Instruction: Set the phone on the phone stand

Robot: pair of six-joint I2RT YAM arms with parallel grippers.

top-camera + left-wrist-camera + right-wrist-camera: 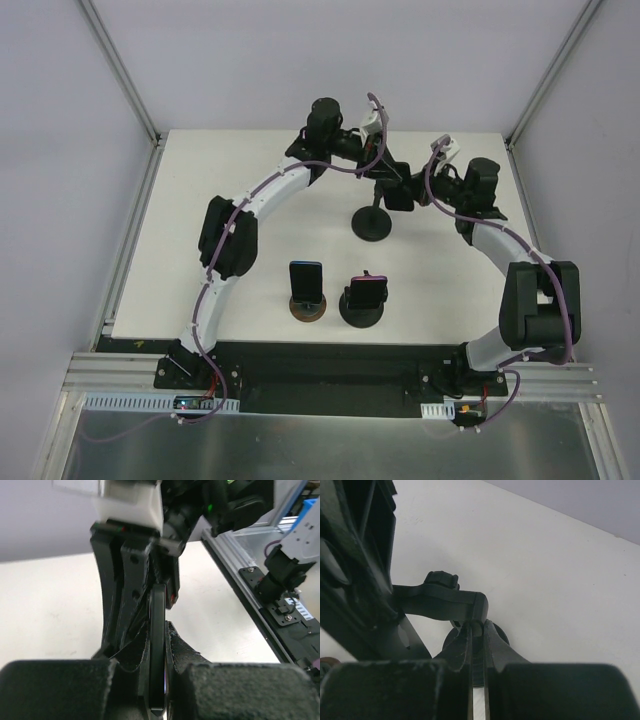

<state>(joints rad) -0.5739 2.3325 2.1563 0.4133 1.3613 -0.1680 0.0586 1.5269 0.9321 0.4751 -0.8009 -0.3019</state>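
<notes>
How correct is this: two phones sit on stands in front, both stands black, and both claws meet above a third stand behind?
Not quite: the top external view shows one black stand and one brown stand. The rest holds, and the left claw and right claw do meet above the third stand.

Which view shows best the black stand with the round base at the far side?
The top external view: the stand shows its whole round base and stem. The right wrist view shows only its knobbed bracket and part of the base behind the fingers. The left wrist view shows no clear part of it.
</notes>
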